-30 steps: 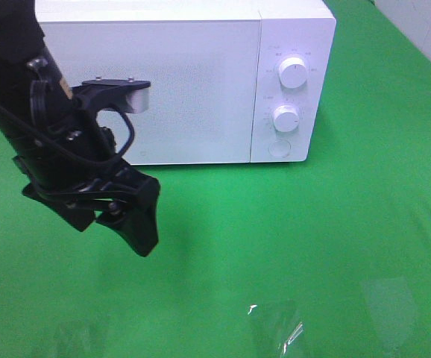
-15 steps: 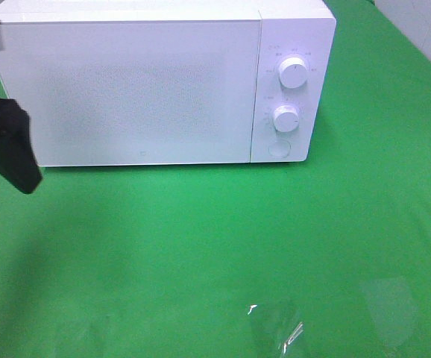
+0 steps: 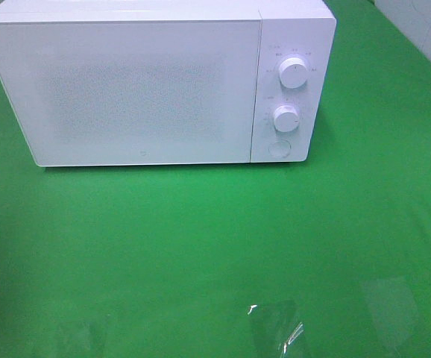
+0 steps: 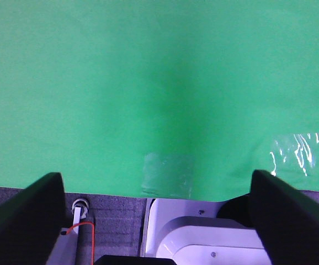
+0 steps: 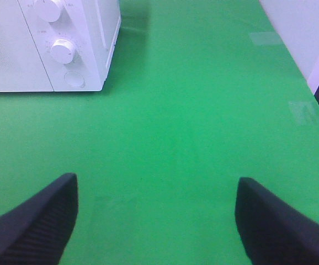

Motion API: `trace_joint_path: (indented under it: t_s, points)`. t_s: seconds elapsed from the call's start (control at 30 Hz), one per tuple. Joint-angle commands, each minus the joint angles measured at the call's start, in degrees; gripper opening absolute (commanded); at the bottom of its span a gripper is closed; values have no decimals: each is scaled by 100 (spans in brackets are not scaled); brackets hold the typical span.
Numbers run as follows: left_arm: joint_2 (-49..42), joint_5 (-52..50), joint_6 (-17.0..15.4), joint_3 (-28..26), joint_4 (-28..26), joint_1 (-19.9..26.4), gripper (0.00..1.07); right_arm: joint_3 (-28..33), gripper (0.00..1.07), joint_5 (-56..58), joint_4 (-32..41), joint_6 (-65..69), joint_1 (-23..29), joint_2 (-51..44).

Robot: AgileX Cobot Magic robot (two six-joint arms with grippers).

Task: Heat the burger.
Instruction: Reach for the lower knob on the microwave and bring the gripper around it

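From the high camera I see a white box-shaped microwave oven [image 3: 141, 89] on the green cloth-covered table [image 3: 200, 239]. Its frosted door [image 3: 133, 93] is shut, so I cannot tell what is inside. To the right of the door are an upper round white knob [image 3: 294, 73], a lower round white knob [image 3: 285, 118] and a round white button [image 3: 278, 148] under them. A crinkled patch of clear tape [image 3: 275, 328] lies on the cloth near the front edge. The burger does not show here or in either wrist view, so I cannot say where it is. Neither arm shows in this view.

On the left wrist camera, the left gripper [image 4: 155, 176] has its two dark fingers [image 4: 30, 215] spread wide, with nothing between them and nothing touched. Past them lie bare cloth, a flat clear tape patch [image 4: 168, 175] and a grey padded table edge [image 4: 115, 210], with a white rounded housing [image 4: 203, 237] and a thin red wire [image 4: 82, 226] beyond that edge.

On the right wrist camera, the right gripper [image 5: 157, 179] is likewise wide open and empty, its dark fingers [image 5: 38, 221] above bare cloth. The microwave's knob panel stands well apart from it.
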Motion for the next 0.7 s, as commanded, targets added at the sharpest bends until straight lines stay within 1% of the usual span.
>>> trace_joint_path:
  t_s: [0.03,0.13,0.23,0.27,0.3,0.33,0.37,0.4,0.43,0.47,0.5,0.53,0.57,0.6,0.63,0.67,0.7]
  points:
    - [-372,-74,-103,206,74,23,83,11,75,-40,6,-6,-17,-155]
    - [-859,-86,-109,481,80,23,83,11,75,-40,6,-6,-17,-155]
    - [-1077,-80,-103,642,80,23,83,11,75,-40,6,-6,-17,-155]
    - [-1312,-57,-34,808,103,23,83,11,75,-40,6,-6,-17,-155]
    - [-1312,-57,-34,808,103,23,83,11,75,-40,6,-6,-17,-155]
    - [-1587,-46,80,951,86,23,85,11,75,-40,6,-6,-17,-155]
    - [-1587,-46,80,951,86,23,85,11,75,-40,6,-6,-17,-155]
    - [-1856,-57,172,1117,40,23,89,11,75,-40,6,-6,-17,-155]
    - [-1856,-57,172,1117,40,23,89,11,75,-40,6,-6,-17,-155]
    - [-2320,-63,183,1324,17,23,99,11,75,-40,6,-6,-17,-155]
    - [-2320,-63,183,1324,17,23,99,11,75,-40,6,-6,-17,-155]
    - [-2573,-46,172,1467,6,23,102,11,75,-40,6,-6,-17,-155]
    - [-2573,-46,172,1467,6,23,102,11,75,-40,6,-6,-17,-155]
    - [-2836,-34,183,1593,-11,23,102,11,75,-40,6,-6,-17,-155]
    - [-2836,-34,183,1593,-11,23,102,11,75,-40,6,-6,-17,-155]
    - [-3117,-6,183,1621,-74,23,102,11,75,-40,6,-6,-17,-155]
    - [-3117,-6,183,1621,-74,23,102,11,75,-40,6,-6,-17,-155]
